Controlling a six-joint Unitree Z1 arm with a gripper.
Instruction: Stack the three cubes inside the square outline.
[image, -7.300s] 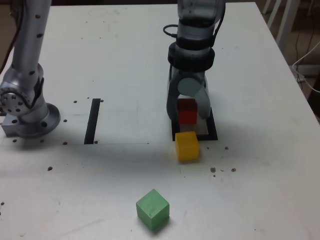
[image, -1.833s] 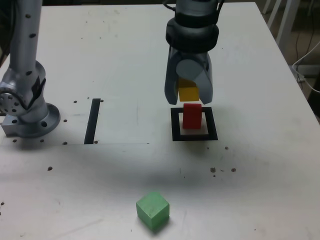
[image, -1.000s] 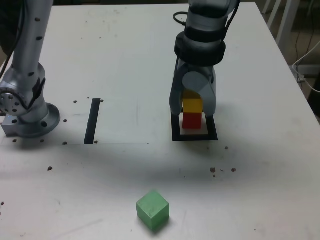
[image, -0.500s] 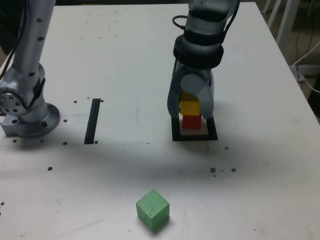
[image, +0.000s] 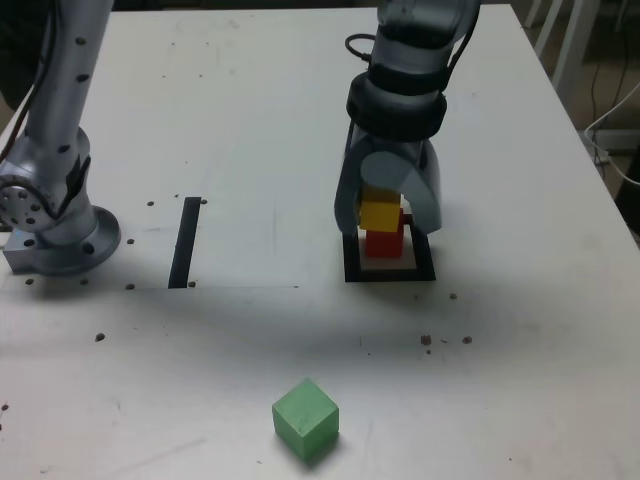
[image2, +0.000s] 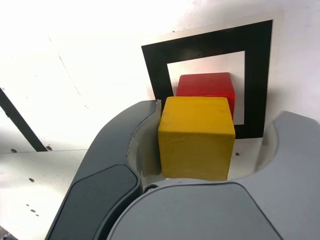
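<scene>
In the exterior view, we see the red cube (image: 385, 246) inside the square outline (image: 353, 265), right of the middle of the frame. The yellow cube (image: 380, 216) sits above it, its face shifted toward the frame's left, so a corner of red shows at the upper right. The jaws stand open around the yellow cube, the right-hand finger clear of it, the left-hand one close by. The green cube (image: 305, 420) lies on the bench (image: 140, 390) at the lower centre, well apart and turned cornerwise to us. We judge the second layer is being released. With yellow off-centre, a green cube set squarely over red could overhang and tip the pile.

In the wrist view, we find the jaws parted, with a gap between yellow and one finger, while the darker finger (image2: 142, 130) is beside or touching the cube; we cannot tell which. If that finger rubs as the arm lifts, it could drag yellow off red or twist both. Widening unevenly could nudge the cube too.
</scene>
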